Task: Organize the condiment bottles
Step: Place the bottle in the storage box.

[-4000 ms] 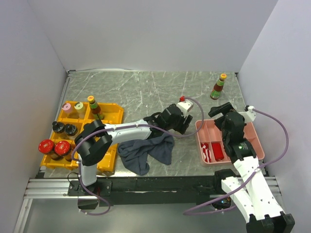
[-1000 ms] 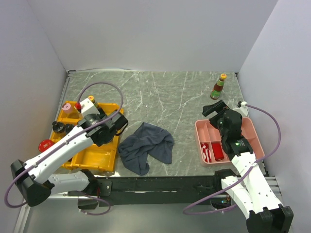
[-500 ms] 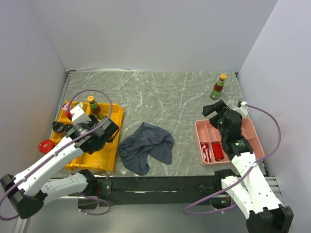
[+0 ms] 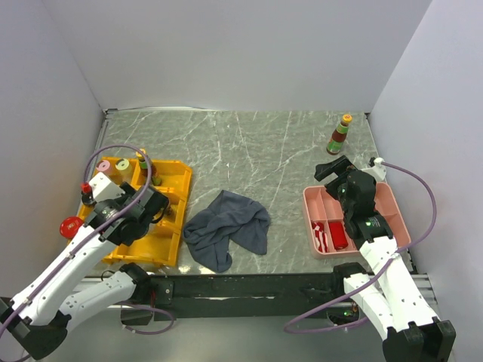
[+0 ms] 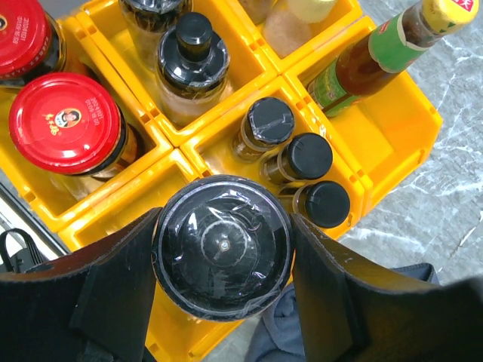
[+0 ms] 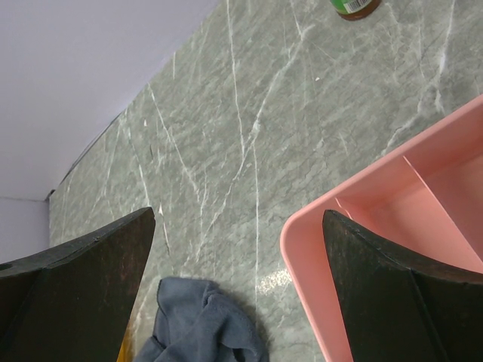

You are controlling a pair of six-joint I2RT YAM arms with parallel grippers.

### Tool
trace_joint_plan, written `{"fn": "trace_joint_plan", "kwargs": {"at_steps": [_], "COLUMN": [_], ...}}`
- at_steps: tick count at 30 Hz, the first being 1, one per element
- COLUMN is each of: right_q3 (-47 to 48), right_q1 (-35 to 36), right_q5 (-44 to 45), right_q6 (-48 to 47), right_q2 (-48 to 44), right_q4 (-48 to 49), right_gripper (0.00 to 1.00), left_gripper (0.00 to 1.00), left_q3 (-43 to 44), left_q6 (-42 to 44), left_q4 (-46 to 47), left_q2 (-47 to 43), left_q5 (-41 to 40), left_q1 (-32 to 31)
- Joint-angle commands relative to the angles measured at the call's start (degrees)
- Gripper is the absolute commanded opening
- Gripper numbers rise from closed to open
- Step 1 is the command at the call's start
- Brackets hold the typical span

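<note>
My left gripper [image 4: 139, 213] hangs over the yellow tray [image 4: 178, 178] and is shut on a black-capped jar [image 5: 223, 256], which the arm hides in the top view. In the tray stand two red-capped jars [image 5: 64, 124], a black-capped bottle [image 5: 193, 53], three small black-capped jars [image 5: 304, 156] and a green-labelled sauce bottle [image 5: 377, 53]. Pink and pale-green caps [image 4: 103, 165] show at the tray's back. An orange-capped sauce bottle [image 4: 339, 134] stands alone at the back right. My right gripper [image 4: 336, 167] is open and empty over the left rim of the pink tray [image 4: 394, 205].
A dark grey cloth [image 4: 226, 226] lies crumpled in the middle front, also visible in the right wrist view [image 6: 200, 324]. The pink tray [image 6: 362, 226] holds red items [image 4: 339, 235] in its front compartments. Walls close the table on the left, back and right.
My left gripper has moved left and nearer across the yellow tray, carrying the black-capped jar. The right arm has not moved.
</note>
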Motion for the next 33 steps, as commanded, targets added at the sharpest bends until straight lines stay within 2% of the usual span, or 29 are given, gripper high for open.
{"fn": "trace_joint_plan", "kwargs": {"at_steps": [1,5,11,18,21,33], "right_q3": [-0.24,0.02,-0.42,0.11,-0.15,-0.15], "right_q1": [-0.32,-0.40,-0.32,-0.40,-0.32,-0.40], "right_q5": [1.21,1.74,2.45,2.36,2.36,2.62], "right_q6": [-0.94,-1.11,-1.38,-1.47,-1.38,-1.55], "right_q2": [0.08,0.34,-1.06,-0.10,-0.36,-0.45], "right_q4": [2.12,1.59,2.03,1.33,1.77,1.68], "right_gripper": [1.00,1.00,1.00,1.00,1.00,1.00], "left_gripper": [0.01,0.01,0.01,0.01,0.01,0.01], "left_q3": [3.73,3.12,2.50,8.65,9.19,2.42], "left_q6": [0.89,-0.17,2.64,12.91,14.85,6.52], "left_q4": [-1.08,-1.08,-1.17,-1.17,-1.08,-1.08], "left_q2": [-1.71,-1.80,-3.46,-6.19,-7.33,-6.72], "left_q5": [2.51,6.03,6.74,6.21,6.65,15.08], "left_q1": [2.08,5.15,10.25,17.53,20.27,22.47]}}
